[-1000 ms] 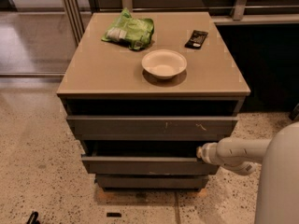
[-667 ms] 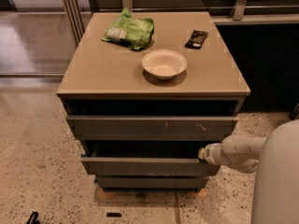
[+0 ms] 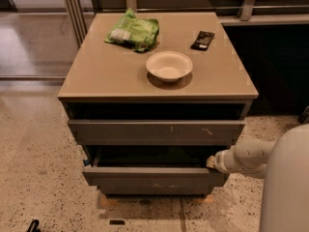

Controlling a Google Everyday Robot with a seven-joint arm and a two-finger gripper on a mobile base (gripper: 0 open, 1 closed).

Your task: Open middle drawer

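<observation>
The middle drawer (image 3: 154, 177) is the dark grey handleless front below the scratched top front (image 3: 157, 129). It stands pulled out a little, with a dark gap above its top edge. My gripper (image 3: 211, 162) is at the right end of that top edge, at the drawer's right corner, on the end of my white arm (image 3: 244, 157), which comes in from the right. The inside of the drawer is in shadow. The lowest front (image 3: 154, 190) sits just under it, set back.
On the tan cabinet top (image 3: 96, 76) lie a green snack bag (image 3: 133, 30), a white bowl (image 3: 169, 65) and a black packet (image 3: 203, 39). My white body (image 3: 287, 187) fills the lower right. The floor is speckled; a dark counter base stands at the right.
My gripper has shifted slightly toward the camera and to the right, and the middle drawer front has come out a little with it.
</observation>
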